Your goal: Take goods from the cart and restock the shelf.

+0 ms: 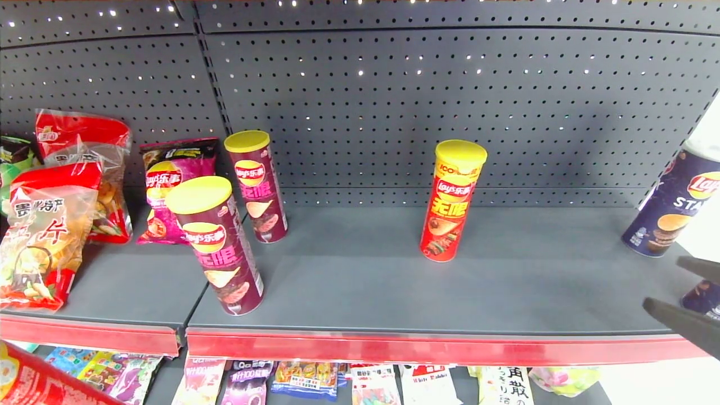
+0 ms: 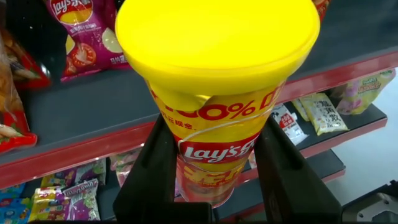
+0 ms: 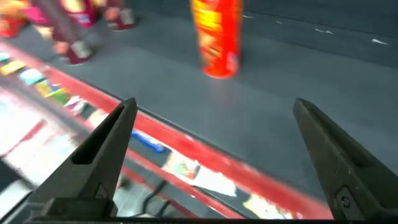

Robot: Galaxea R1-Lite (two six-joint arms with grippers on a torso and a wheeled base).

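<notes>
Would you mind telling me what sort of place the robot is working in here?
Most likely a supermarket or convenience-store aisle: a grey shelf with a perforated back panel and a red price rail, stocked with crisp canisters and snack bags.

Head and wrist cameras all face the shelf (image 1: pixel 365 281).

The shelf (image 1: pixel 394 287) bore a red can (image 1: pixel 453 199) near centre. Maroon cans (image 1: pixel 219 247) and bags (image 1: pixel 48 242) stood at nine o'clock, a blue can (image 1: pixel 669 208) at three.
</notes>
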